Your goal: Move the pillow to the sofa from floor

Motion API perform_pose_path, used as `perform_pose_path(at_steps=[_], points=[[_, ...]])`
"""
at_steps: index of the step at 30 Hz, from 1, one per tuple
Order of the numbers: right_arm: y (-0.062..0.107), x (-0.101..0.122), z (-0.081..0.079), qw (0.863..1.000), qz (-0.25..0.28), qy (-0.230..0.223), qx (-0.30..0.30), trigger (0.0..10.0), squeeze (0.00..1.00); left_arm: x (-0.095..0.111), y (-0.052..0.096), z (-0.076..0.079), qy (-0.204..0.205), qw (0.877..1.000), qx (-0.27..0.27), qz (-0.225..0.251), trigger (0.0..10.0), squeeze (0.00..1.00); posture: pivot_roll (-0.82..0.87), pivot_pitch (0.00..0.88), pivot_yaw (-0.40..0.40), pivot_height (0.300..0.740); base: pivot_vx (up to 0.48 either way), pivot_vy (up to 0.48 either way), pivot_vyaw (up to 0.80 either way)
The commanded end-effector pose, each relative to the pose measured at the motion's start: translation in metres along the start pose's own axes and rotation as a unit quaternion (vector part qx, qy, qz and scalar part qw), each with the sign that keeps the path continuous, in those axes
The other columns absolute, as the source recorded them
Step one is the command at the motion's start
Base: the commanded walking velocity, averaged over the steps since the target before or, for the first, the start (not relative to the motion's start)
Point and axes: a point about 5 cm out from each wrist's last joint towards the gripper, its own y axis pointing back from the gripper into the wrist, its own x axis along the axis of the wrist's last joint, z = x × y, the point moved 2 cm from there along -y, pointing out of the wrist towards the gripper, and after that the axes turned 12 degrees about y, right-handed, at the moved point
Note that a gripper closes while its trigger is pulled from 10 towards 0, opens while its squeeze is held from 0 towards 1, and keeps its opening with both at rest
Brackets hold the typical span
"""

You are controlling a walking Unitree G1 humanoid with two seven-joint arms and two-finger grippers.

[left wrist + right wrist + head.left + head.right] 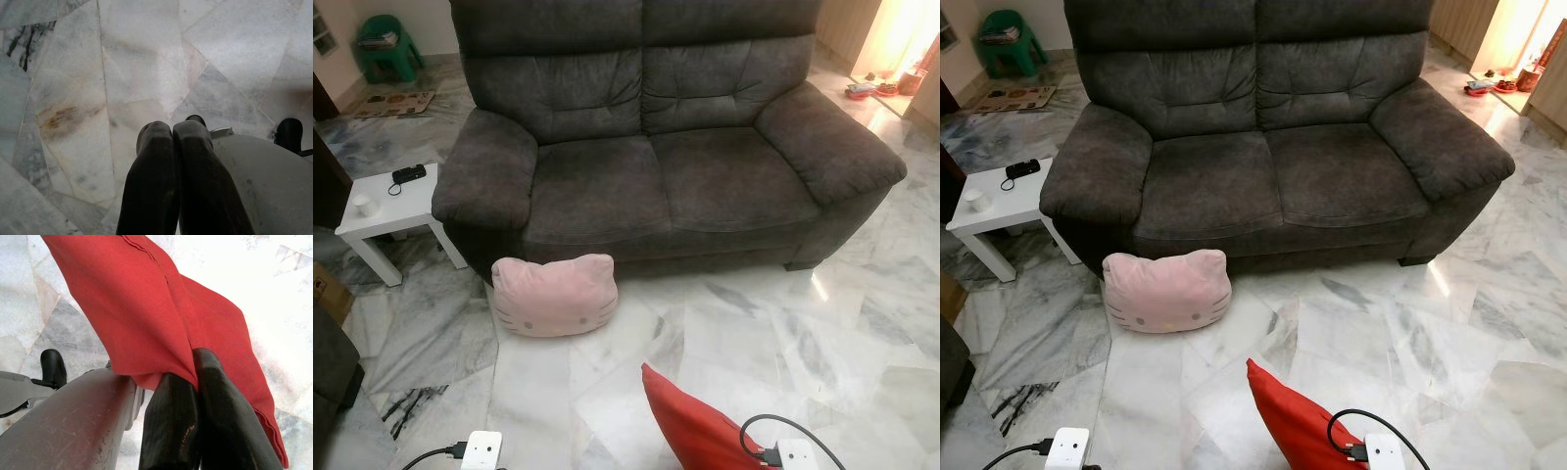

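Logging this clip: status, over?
Right gripper shut on red pillow. Left gripper shut, empty. Sofa ahead; pink pillow at its foot.

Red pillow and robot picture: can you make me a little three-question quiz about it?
1. True or false: the red pillow lies on the sofa.
2. What holds the red pillow? A) left gripper B) right gripper C) nothing
3. What pink thing leans on the sofa's front?

Key: 1. False, it hangs over the marble floor. 2. B. 3. The cat-face pillow.
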Motion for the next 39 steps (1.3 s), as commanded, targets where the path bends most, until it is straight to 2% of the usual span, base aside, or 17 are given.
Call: perform_pose_path(at_steps=[1,39], points=[[0.0027,0.0197,0.0413,0.986,0.038,-0.154,-0.058,10.0,0.0,-0.0108,0.001,-0.0002,0.037,0.999,0.018,-0.026,10.0,0.0,-0.12,0.154,0.076,0.74,0.0,0.0,0.0],[0.0019,0.0251,0.0394,0.986,0.049,-0.155,-0.046,10.0,0.0,-0.0077,0.0002,-0.0014,0.053,0.998,0.027,-0.019,10.0,0.0,-0.1,0.175,0.074,0.74,0.0,0.0,0.0]])
